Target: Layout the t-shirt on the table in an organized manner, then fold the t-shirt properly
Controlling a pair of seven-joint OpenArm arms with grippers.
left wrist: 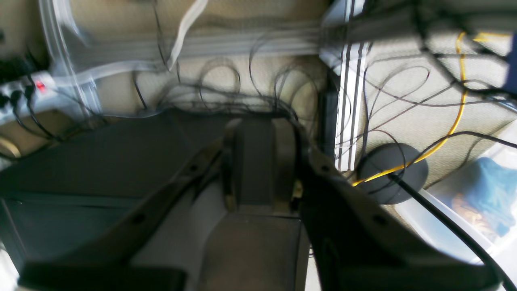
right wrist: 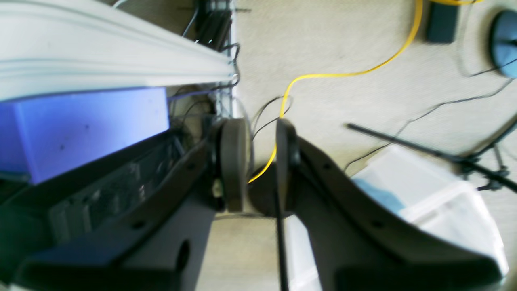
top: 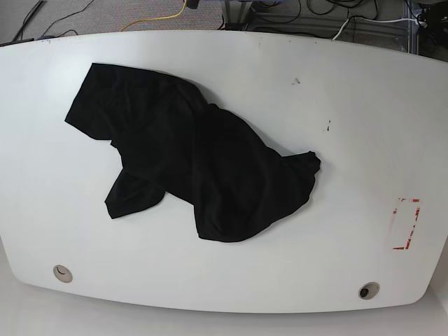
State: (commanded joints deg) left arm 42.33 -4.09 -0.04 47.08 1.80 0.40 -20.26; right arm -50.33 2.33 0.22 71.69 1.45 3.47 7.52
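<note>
The black t-shirt [top: 203,164] lies crumpled on the white table [top: 350,112] in the base view, spread diagonally from the upper left toward the centre, with one sleeve poking out at the lower left. No print shows on it. Neither arm appears in the base view. In the left wrist view, my left gripper [left wrist: 262,169] hangs open over the floor, nothing between its fingers. My right gripper [right wrist: 260,161] is also open, its pads a small gap apart with only floor and a yellow cable behind them. Both wrist views are blurred and show no shirt.
Two round grommet holes [top: 62,274] [top: 368,290] sit near the table's front edge, and a red rectangle marking [top: 406,224] is at the right. Below the wrists the floor holds tangled cables [left wrist: 404,93], a yellow cable [right wrist: 347,74], a clear plastic bin [right wrist: 428,202] and a power strip [left wrist: 28,89].
</note>
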